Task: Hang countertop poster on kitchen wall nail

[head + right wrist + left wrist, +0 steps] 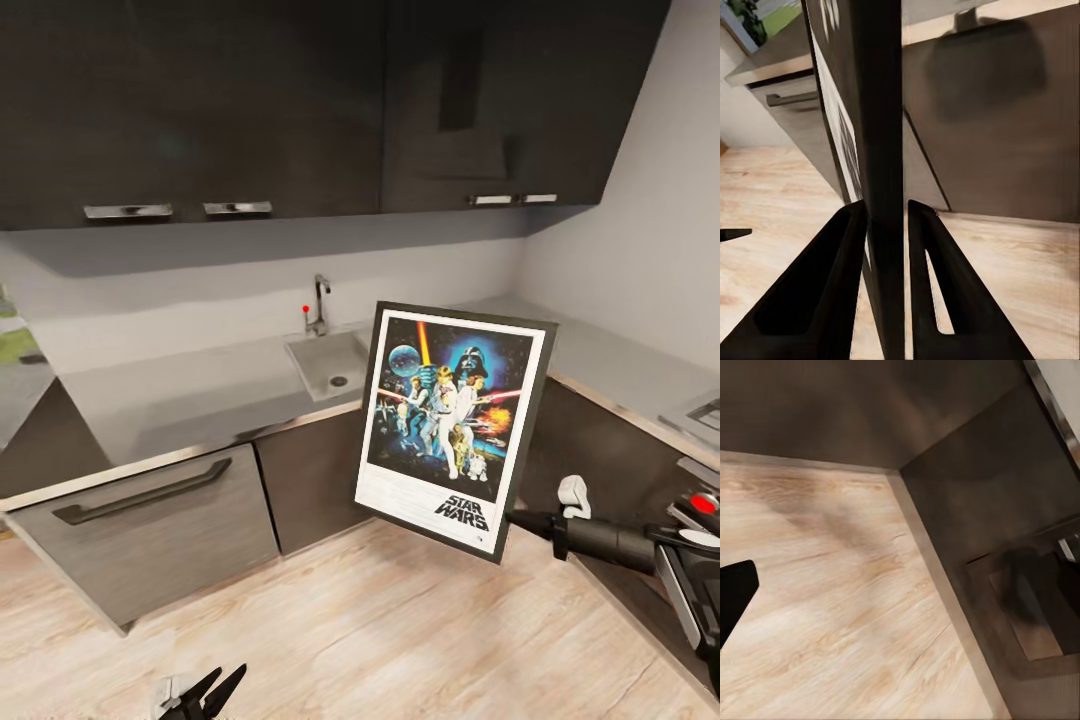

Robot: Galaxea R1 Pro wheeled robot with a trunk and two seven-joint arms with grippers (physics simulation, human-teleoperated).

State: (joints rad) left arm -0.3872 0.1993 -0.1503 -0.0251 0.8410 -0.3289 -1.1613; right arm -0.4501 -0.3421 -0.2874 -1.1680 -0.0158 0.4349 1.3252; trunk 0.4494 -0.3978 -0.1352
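The poster (452, 425) is in the air in front of the dark lower cabinets, clear of the kitchen countertop (190, 400) and above the wooden floor (350, 630). It stands nearly upright with its long axis vertical, the top leaning a little to one side, and its printed face turns toward the head camera. The "STAR WARS" logo is at the lower end, close to where it is held.

The right gripper (508, 520) grasps the poster at its lower right corner. In the right wrist view the two dark fingers (817, 300) are pressed on both sides of the thin black frame, so the jaws are clenched on it, and the frame rises straight up from between them. The poster therefore lies above and to the left of the jaws, and almost all its weight is away from the grip; I judge it could swing or slip if the arm turns quickly.

The left gripper (208, 695) is low near the floor, well apart from the poster, with its jaws spread and nothing between them.

The sink (330, 365) and tap (320, 305) are behind the poster. I cannot find a wall nail on the light-grey wall (630, 240); it is too small to tell. The picking is done, and hanging is still to come; the right arm must carry it.
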